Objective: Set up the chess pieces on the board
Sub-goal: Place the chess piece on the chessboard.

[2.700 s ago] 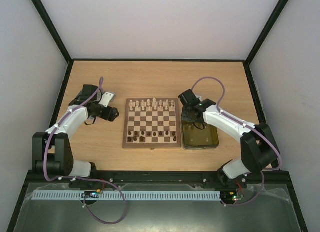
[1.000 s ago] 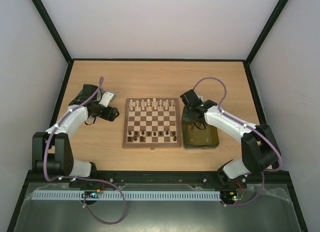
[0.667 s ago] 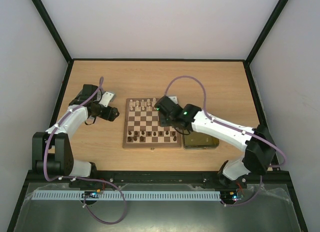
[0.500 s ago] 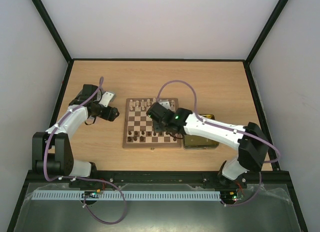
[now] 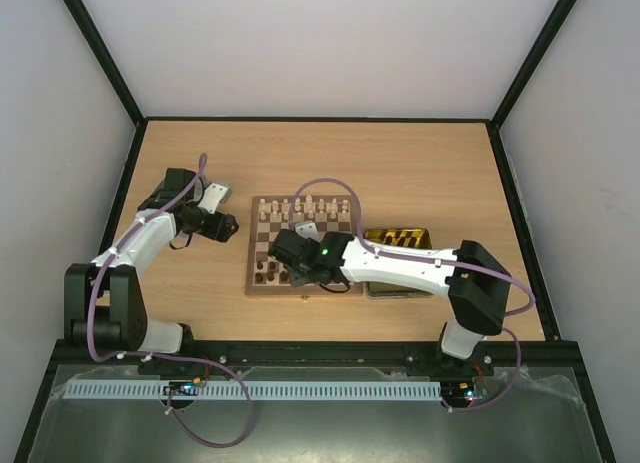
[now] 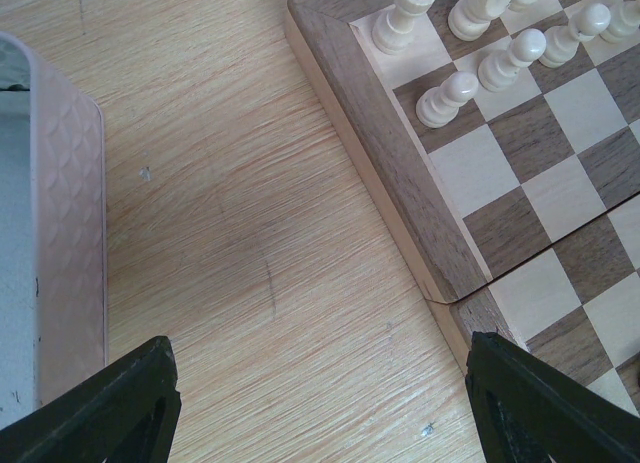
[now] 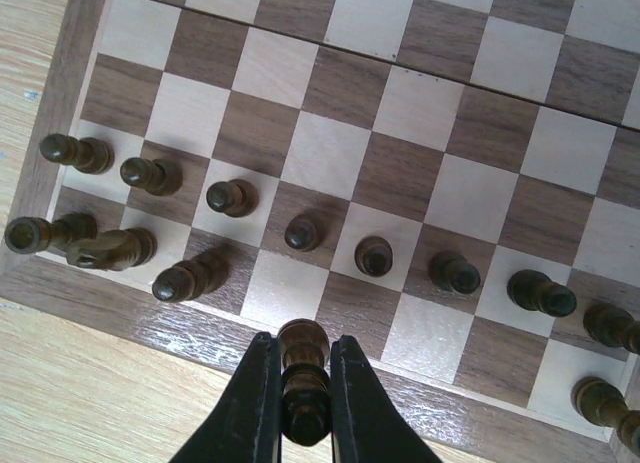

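At bottom centre of right wrist frame, right fingers clamp dark piece over board rim; likely bound for vacant back-row square just above; left fingers wide, empty, parked over worktop clear of board.

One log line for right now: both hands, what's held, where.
right hand: shut on dark piece, at board near edge | left hand: open, empty, over table beside board

Light-and-dark brown checked board, cream pieces, dark brown pieces, yellow-lined tin
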Controlling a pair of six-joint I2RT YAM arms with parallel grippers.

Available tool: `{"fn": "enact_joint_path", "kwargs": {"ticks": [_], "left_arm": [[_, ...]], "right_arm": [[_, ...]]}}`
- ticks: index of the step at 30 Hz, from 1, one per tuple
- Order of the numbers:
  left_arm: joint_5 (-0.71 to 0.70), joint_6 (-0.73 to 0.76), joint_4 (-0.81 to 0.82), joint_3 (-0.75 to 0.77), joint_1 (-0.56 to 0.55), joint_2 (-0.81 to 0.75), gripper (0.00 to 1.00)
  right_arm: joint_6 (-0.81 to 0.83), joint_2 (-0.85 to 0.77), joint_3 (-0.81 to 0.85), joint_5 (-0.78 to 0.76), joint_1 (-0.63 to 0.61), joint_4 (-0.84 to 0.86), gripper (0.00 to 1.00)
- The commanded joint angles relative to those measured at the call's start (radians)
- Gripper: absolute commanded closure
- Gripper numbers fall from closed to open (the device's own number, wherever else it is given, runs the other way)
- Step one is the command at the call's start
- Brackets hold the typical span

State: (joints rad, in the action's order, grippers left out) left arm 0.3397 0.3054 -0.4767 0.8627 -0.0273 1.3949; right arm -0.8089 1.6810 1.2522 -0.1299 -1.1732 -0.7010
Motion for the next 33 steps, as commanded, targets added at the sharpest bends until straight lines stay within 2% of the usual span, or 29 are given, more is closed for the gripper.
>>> {"fn": "enact_joint_path", "kwargs": {"ticks": [1,33], "left_arm": [[0.005,0.004,-0.001,-0.005,0.006,-0.005,0.21],[0.008,0.004,-0.001,-0.009,0.007,-0.010,0.21]], "right_arm": [[-0.016,0.031,0.053,-0.029,-0.018,-0.038,0.98],[-0.017,0.120,0.055,-0.025,-0.027,0.031,0.98]]}}
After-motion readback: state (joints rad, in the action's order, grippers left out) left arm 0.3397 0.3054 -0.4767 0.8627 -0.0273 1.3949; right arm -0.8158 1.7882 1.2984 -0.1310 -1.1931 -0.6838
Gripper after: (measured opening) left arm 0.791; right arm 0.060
